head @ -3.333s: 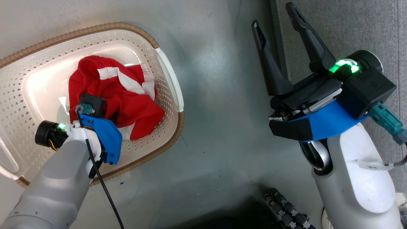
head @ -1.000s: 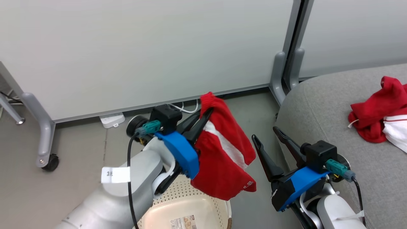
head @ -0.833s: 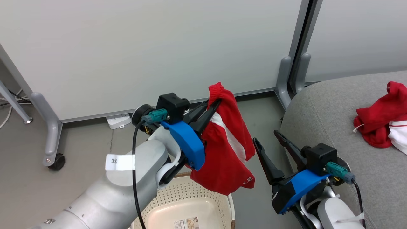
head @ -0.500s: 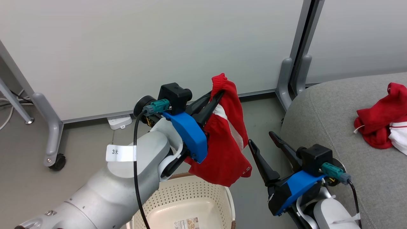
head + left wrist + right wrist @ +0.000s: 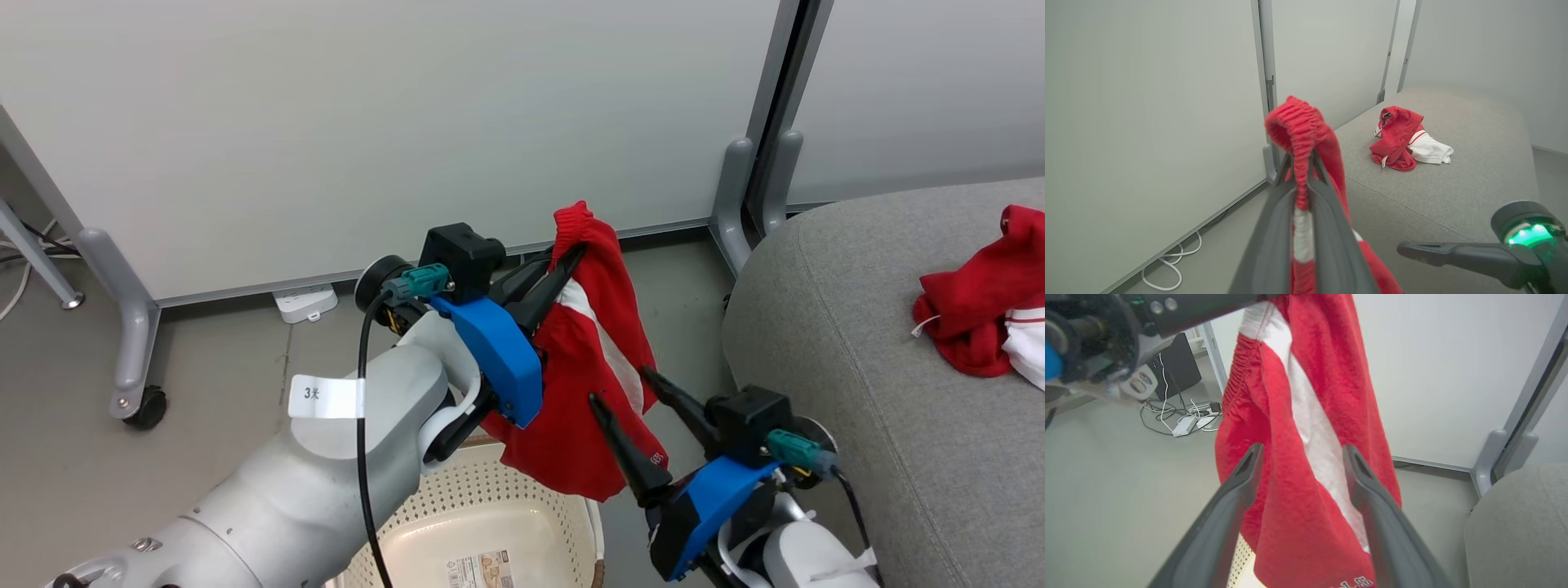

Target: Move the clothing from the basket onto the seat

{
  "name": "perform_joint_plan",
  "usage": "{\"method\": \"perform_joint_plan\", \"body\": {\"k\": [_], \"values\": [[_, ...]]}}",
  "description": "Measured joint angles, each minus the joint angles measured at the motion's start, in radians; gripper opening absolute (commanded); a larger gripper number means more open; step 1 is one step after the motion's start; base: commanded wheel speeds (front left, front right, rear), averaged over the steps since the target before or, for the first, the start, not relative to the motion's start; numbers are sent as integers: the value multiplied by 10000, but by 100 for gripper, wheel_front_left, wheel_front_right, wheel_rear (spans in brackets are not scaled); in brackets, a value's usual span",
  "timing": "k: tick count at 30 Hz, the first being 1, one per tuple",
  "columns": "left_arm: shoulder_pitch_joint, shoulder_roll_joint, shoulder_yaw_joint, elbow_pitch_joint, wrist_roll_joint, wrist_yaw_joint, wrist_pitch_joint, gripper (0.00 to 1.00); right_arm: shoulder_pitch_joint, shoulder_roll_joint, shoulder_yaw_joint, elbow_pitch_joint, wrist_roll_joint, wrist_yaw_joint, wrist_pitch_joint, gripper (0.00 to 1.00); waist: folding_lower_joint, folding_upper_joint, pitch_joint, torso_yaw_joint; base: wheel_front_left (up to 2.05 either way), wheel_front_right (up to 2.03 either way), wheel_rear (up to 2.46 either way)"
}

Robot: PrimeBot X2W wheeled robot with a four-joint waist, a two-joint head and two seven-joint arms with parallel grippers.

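A red garment with a white stripe point(image 5: 596, 384) hangs in the air above the basket point(image 5: 490, 506), held by its ribbed waistband. My left gripper point(image 5: 567, 260) is shut on that waistband point(image 5: 1302, 122). My right gripper point(image 5: 620, 385) is open at the garment's lower half, and the cloth point(image 5: 1306, 416) shows between its two spread fingers point(image 5: 1367, 490). Whether they touch the cloth I cannot tell. A second piece of clothing point(image 5: 971, 318), red and white, lies crumpled on the grey seat point(image 5: 857, 343) to the right, also seen in the left wrist view point(image 5: 1400, 139).
White partition panels stand behind, on grey feet with a caster point(image 5: 131, 359) and a grey post point(image 5: 747, 188) beside the seat. A white power strip point(image 5: 306, 302) and cables point(image 5: 1167, 412) lie on the grey floor along the wall.
The garment was lifted out of the basket in my left gripper and has drifted slightly right. My right gripper has moved left and up until its open fingers reach the hanging cloth. The camera has shifted.
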Motion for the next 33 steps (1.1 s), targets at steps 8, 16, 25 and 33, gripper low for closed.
{"method": "perform_joint_plan", "body": {"k": [8,16,25,33], "values": [[-221,-184,-203,-27,-82,-2,-75,0,-1057,48,918,1421,163,0,-199,100,0,0,110,66,0,0,0],[-360,-322,-382,-255,-142,-2,-92,0,-2380,155,1233,3567,449,0,-754,100,0,0,89,203,0,0,0],[-362,-405,-527,-403,-182,-2,-105,0,-3149,180,2098,5085,1377,0,-1503,0,0,0,-50,297,0,0,0],[-342,-313,-573,-382,-238,0,-107,0,-3332,182,2583,5659,1850,0,-1956,0,0,0,-141,178,0,0,0]]}}
